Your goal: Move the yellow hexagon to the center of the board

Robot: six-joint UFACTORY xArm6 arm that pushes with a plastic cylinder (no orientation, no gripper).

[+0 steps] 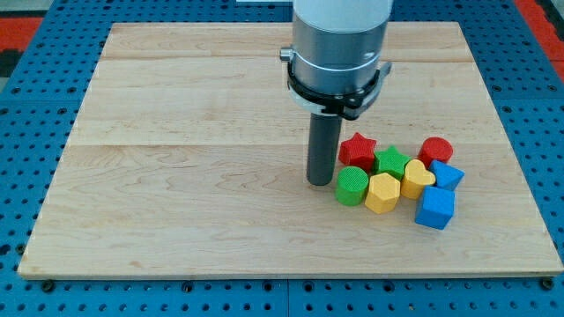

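In the camera view, the wooden tabletop [176,176] lay on a blue perforated base [26,132], and all the blocks sat bunched together right of the middle, toward the near edge. The arm carried no fingers, so nothing was grasped; it ended in a dark rod under a grey cylindrical housing [339,44], and my tip [320,182] rested on the wood just left of the cluster, close beside the green cylinder [352,186] and near the red star [358,150], though whether it touched either could not be told. The yellow hexagon [382,193] sat at the near side of the cluster, right of the green cylinder and pressed against it, so that cylinder lay between the tip and the hexagon. Behind the hexagon stood the green star [391,162]; to its right a yellow heart [417,179]. Farther right were a red cylinder [435,151], a blue triangular block [447,174] and a blue cube [434,209].
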